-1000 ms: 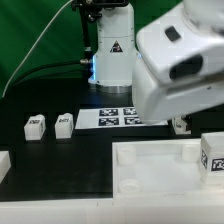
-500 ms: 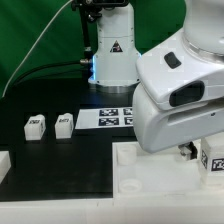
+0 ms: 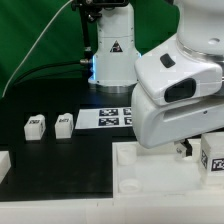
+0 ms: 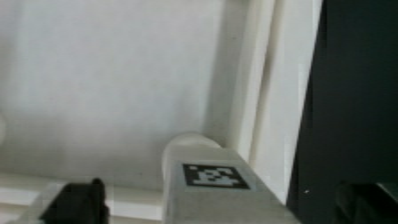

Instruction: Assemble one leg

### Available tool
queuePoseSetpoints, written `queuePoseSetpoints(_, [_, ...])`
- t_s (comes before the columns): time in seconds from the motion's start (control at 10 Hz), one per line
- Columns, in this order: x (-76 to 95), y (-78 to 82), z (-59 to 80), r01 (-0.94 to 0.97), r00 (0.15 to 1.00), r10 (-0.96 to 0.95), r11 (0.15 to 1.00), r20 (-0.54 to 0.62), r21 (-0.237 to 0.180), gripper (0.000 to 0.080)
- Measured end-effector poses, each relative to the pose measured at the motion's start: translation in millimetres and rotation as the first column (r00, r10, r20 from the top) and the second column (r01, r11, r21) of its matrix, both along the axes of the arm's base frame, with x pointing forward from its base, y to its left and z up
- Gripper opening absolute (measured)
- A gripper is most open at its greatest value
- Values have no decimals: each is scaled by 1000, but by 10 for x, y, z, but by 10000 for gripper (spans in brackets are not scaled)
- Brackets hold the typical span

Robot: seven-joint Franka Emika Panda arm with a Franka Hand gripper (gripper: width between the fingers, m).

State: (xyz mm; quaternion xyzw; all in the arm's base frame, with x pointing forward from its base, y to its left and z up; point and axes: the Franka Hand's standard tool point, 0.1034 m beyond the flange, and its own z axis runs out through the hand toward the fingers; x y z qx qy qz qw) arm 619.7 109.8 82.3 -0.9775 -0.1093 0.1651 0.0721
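Black surface (image 3: 60, 165) carries the leg (image 4: 214, 176), which sits on the tray (image 4: 107, 90) by the edge at the exterior view's right. My end effector (image 4: 222, 205) hangs wide over it (light, stiff, slick plastic, I judge); I'd pinch its flat sides.

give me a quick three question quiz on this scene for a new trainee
1. True or false: the two-finger gripper is shut on a leg.
2. In the exterior view, on which side of the flat white marker board do the two small white tagged leg blocks on the black table lie? A) the view's left B) the view's right C) on top of it
3. In the wrist view, what does the tagged white leg lie on?

Key: 1 false, the jaws stand apart. 2 A. 3 the large white square tray-like piece.
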Motion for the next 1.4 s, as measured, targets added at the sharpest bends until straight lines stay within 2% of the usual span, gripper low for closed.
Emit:
queuePoseSetpoints(0.2, [-1,3,-1,26,1000,-26,1000,-3,-9,396])
queuePoseSetpoints(0.3, [-2,6,-2,52,999,-52,998,-6,-19,396])
queuePoseSetpoints(0.4, [0,-7,-3,52,999,-52,998,-5,-21,294])
queuePoseSetpoints(0.6, [1,35,-8,307,951,-310,946,-16,-102,294])
queuePoseSetpoints(0.7, [18,38,-11,401,916,-400,909,32,-116,294])
queuePoseSetpoints(0.8, [-12,77,-19,563,826,-558,814,80,-144,294])
queuePoseSetpoints(0.9, [-26,108,-21,666,746,-656,731,118,-148,294])
queuePoseSetpoints(1.0, [-23,124,-24,759,651,-747,637,138,-133,294])
queuePoseSetpoints(1.1, [-11,137,-28,846,533,-834,519,146,-121,294])
queuePoseSetpoints(1.4, [38,146,-25,974,186,-976,167,113,-156,294])
